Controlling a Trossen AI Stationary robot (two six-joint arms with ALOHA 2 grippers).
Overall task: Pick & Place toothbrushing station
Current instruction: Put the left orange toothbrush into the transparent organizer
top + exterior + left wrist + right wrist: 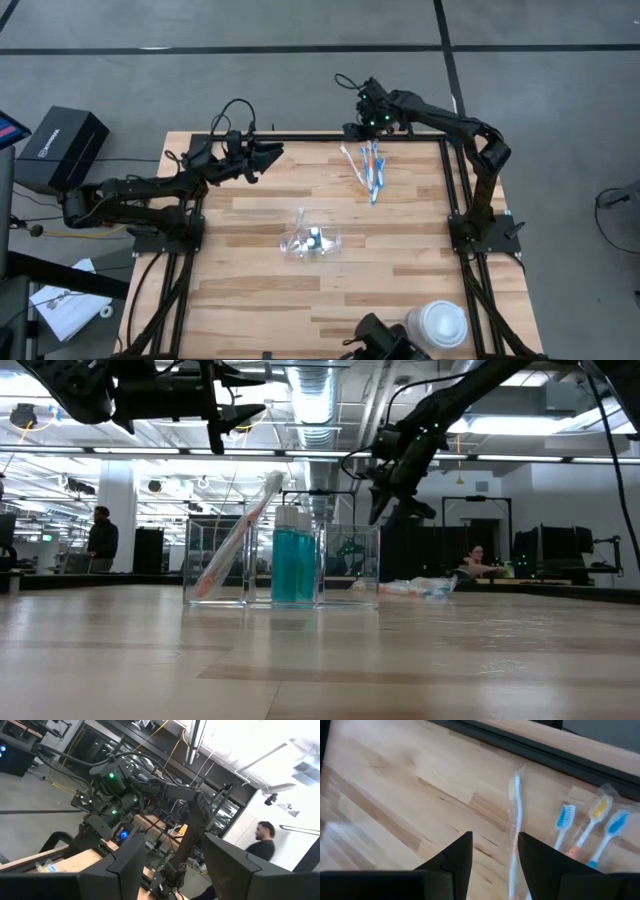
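A small clear plastic holder (310,241) stands mid-table on its base. In the low view (283,565) a toothbrush (237,540) leans in one compartment and two blue-green tubes (294,565) stand in the middle one. Several wrapped blue, white and orange toothbrushes (366,167) lie flat near the far edge; they also show in the right wrist view (564,822). My right gripper (362,123) hangs open above them, also seen in its wrist view (495,852). My left gripper (268,156) is open and empty, raised over the table's far left, also seen in its wrist view (172,865).
A white round lidded container (440,324) stands at the near right edge. A dark frame rail (340,138) runs along the far edge. A black box (62,147) sits off the table's left. People show in the room beyond (101,532).
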